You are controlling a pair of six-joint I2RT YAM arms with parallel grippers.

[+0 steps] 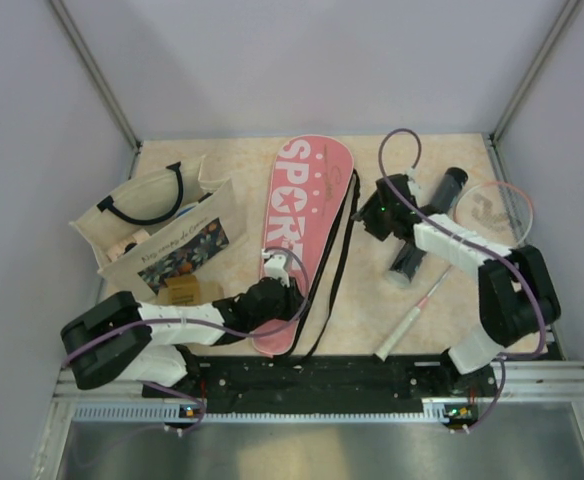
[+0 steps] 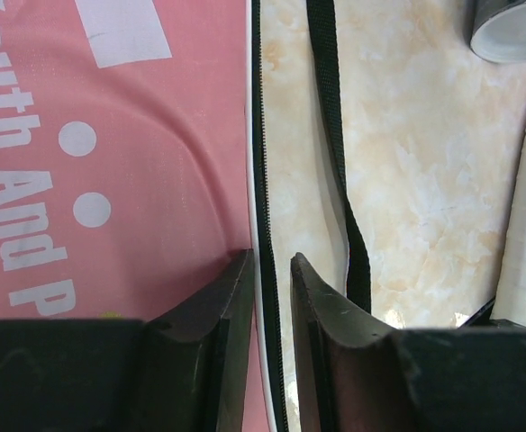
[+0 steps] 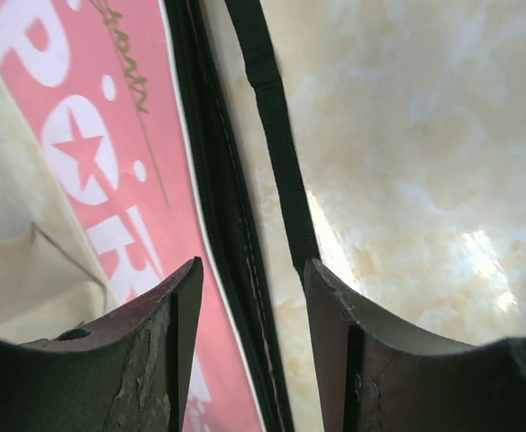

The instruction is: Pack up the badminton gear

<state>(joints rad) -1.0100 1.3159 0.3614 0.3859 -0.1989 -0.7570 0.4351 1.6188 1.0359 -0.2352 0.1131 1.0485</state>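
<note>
Left hand (image 2: pixel 270 263) narrow astride the pink cover's (image 2: pixel 128 171) zippered edge; right hand (image 3: pixel 252 268) wide, empty.

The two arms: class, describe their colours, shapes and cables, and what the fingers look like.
The left arm and right arm are both built of chunky black joints and white link covers. A thin purple cable loops loosely along each. The fingers are dark, nearly black, tapering to curved tips, with scuffed surfaces.
</note>
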